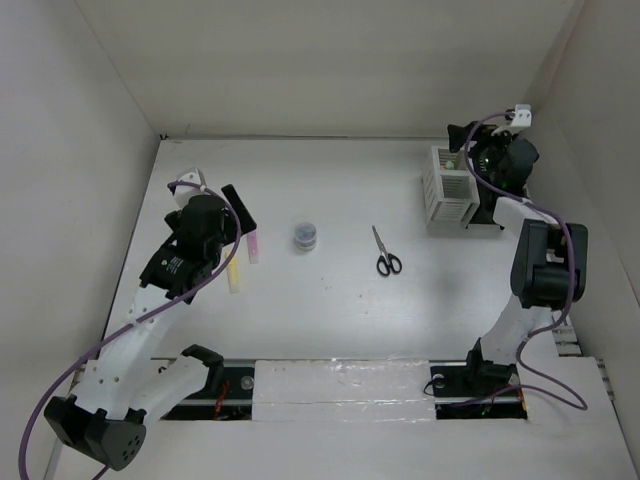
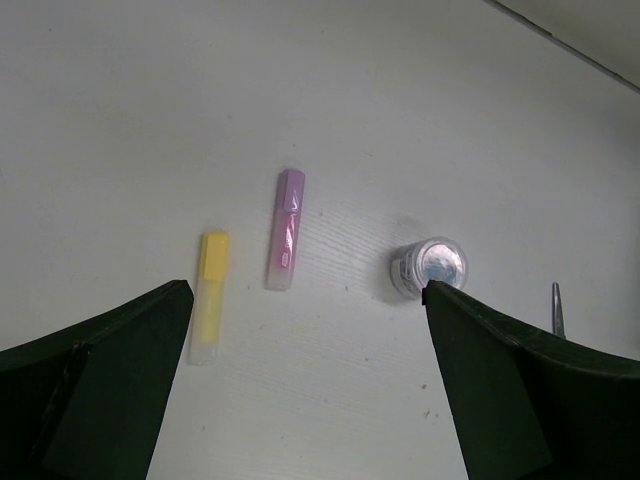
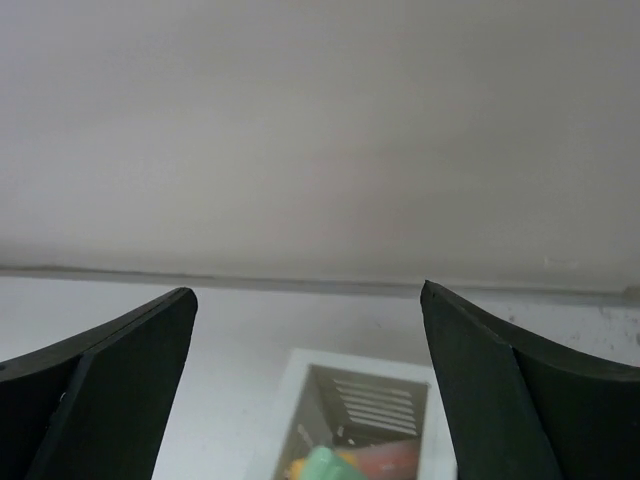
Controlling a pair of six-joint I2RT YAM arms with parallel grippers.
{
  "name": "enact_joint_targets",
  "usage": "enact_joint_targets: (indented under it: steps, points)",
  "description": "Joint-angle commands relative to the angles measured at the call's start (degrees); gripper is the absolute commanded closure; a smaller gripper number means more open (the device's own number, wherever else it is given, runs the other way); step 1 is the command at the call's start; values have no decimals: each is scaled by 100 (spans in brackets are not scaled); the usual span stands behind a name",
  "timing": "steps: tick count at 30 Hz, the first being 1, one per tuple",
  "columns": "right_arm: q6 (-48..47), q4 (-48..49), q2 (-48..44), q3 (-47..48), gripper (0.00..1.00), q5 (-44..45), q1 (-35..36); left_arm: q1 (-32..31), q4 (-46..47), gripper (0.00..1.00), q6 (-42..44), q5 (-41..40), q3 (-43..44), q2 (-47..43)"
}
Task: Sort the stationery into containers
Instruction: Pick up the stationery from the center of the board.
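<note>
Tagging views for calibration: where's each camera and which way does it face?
Top external: above, behind the bases, looking down on the table; both arms show.
Left wrist: looks down at yellow highlighter, purple highlighter, jar; open left end effector frames them.
Right wrist: faces back wall over white organizer; open right end effector.
Top and left wrist share highlighters, jar.

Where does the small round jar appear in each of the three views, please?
Top external: small round jar near the middle, left of the scissors.
Left wrist: the jar sits right of centre.
Right wrist: not in it.
Shared landmark: the purple highlighter, just left of it in both.
</note>
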Motion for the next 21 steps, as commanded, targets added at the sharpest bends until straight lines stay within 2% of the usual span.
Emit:
enact_joint_targets:
  steps: [1,3,4,6,7,8,10,11,14,15,18,20,21]
  points:
    - [-201,213,-917,91,0,8,344,20,173,0,81,6,-35,-49]
    - [-446,-147,-1295,213,0,185,573,20,121,0,-15,-160,-35,-49]
    - [-596,-897,-1410,336,0,351,905,20,24,0,-198,-422,17,-49]
    - [-1182,-1823,-1664,757,0,650,1363,20,-343,0,-489,-818,192,205]
    - [-1352,-2254,-1718,890,0,886,1652,20,-511,0,-664,-1273,272,293]
    - [-1475,-3137,-1718,1030,0,1585,2247,20,-687,0,-857,-1486,360,390]
    - [-1556,-3994,-1631,1522,0,2064,2813,20,-1073,0,-1350,-1899,510,532]
    - [-1451,-4651,-1578,1654,0,2571,3320,20,-1154,0,-1447,-1997,580,601]
    - [-943,-5550,-1324,2015,0,2971,4061,20,-1602,0,-2044,-2295,739,602]
    - [-819,-5711,-1219,2120,2,3337,4568,20,-1663,0,-2168,-2366,800,541]
    - [-327,-6255,-639,2656,3,3859,5231,20,-1980,0,-2748,-2674,800,111]
    - [-133,-6344,-175,3008,3,3763,5592,291,-1746,0,-2749,-2622,565,-327]
    - [-132,-6345,-32,3105,3,3763,5689,370,-1447,0,-2166,-2404,415,-495]
